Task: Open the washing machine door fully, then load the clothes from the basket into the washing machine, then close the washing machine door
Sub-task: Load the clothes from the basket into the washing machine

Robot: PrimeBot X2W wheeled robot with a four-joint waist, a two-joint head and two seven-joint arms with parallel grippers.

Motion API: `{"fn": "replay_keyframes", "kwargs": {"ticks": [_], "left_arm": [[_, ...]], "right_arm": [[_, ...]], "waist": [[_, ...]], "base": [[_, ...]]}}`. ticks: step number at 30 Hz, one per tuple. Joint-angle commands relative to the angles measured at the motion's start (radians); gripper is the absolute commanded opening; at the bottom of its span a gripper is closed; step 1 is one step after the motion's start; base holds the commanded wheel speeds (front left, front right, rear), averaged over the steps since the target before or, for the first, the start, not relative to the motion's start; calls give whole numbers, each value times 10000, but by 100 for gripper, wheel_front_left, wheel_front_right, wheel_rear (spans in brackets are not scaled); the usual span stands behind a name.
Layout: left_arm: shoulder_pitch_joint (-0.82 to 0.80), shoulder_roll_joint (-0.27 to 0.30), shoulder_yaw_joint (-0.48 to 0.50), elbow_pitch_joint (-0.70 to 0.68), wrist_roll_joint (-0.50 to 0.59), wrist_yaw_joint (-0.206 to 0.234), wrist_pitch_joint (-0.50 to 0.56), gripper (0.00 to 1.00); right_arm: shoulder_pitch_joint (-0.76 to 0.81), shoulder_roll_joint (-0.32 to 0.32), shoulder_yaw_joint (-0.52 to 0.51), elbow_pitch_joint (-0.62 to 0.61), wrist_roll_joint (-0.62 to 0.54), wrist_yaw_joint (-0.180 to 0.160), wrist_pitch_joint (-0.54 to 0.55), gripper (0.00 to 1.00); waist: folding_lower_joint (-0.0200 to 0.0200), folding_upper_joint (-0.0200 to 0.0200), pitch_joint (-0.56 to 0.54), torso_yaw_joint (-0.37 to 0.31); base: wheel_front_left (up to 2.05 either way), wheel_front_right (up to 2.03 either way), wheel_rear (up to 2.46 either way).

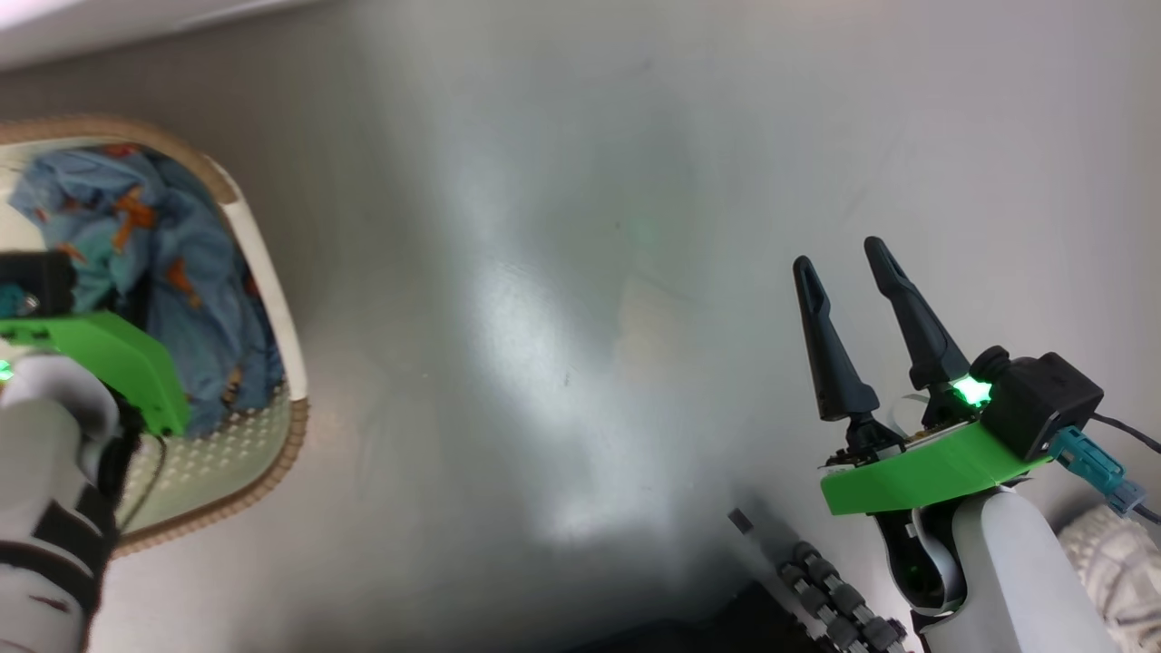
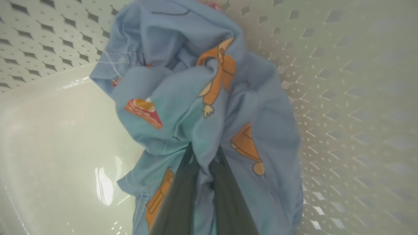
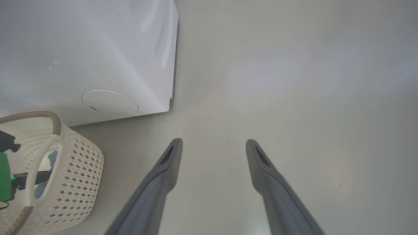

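Observation:
The cream perforated basket (image 1: 263, 299) with its brown rim sits at the left edge of the head view and holds the light blue clothes (image 1: 172, 272) with orange prints. My left gripper (image 2: 204, 156) is down inside the basket, its two dark fingers shut on a fold of the clothes (image 2: 202, 98). Over bare floor at the right, my right gripper (image 1: 839, 254) stands open and holds nothing. The right wrist view shows the basket (image 3: 75, 176) beside the white washing machine (image 3: 98, 55). The washing machine door is out of view.
Grey glossy floor (image 1: 580, 272) spreads between the basket and my right arm. A pale knitted thing (image 1: 1111, 553) lies at the lower right edge. A dark ribbed part of the robot's base (image 1: 834, 599) sits at the bottom.

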State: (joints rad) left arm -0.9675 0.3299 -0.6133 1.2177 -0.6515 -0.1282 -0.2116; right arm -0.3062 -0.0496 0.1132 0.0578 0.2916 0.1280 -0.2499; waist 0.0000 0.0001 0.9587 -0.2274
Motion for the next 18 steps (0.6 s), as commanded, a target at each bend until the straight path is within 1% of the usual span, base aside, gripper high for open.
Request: {"fn": "replay_keyframes", "kwargs": {"ticks": [1, 4, 9, 13, 18], "left_arm": [[500, 291, 217, -28, -110, -19, -151, 0], [786, 135, 299, -192, -351, -21, -345, 0], [1409, 48, 581, -705, -697, -23, -489, 0], [1984, 34, 1276, -1771, -646, -23, -497, 0], [2814, -190, 2142, -2794, -166, 6, -499, 0]], "right_arm": [[416, -6, 136, -153, -78, 27, -118, 100], [370, -6, 11, -112, -216, 27, -118, 100], [361, -6, -218, -75, -341, 27, -118, 100], [474, -6, -424, -6, -486, 27, -118, 100], [456, -6, -528, 80, -565, 27, -118, 100]], "waist": [[0, -1, -386, 318], [0, -1, -791, 572], [0, -1, -1564, 909], [0, -1, -2108, 1244], [0, -1, -2734, 1588]], "base": [[0, 0, 0], [0, 0, 0], [0, 0, 0], [0, 0, 0], [0, 0, 0]]}}
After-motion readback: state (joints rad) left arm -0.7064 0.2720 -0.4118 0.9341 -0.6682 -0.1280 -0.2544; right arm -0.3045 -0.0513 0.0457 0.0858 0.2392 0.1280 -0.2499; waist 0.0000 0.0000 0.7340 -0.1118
